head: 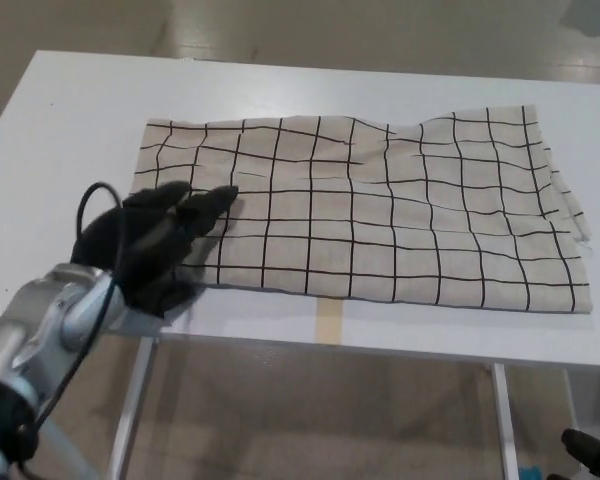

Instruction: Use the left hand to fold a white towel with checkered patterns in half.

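The white towel [380, 210] with a black checked pattern lies spread flat across the white table [70, 120], its long side running left to right. My left hand [155, 245] lies over the towel's near left corner and hides it. Its fingers [208, 202] stretch out across the cloth, and the thumb [172, 295] sits apart from them near the table's front edge. I see no cloth pinched between them. A small black part [592, 455] shows at the bottom right, below the table; it may be my right hand.
The table's front edge [380, 345] runs just below the towel, with a strip of tan tape [326, 320] at its middle. Metal table legs [135, 400] and the floor show beneath. Bare tabletop lies left of and behind the towel.
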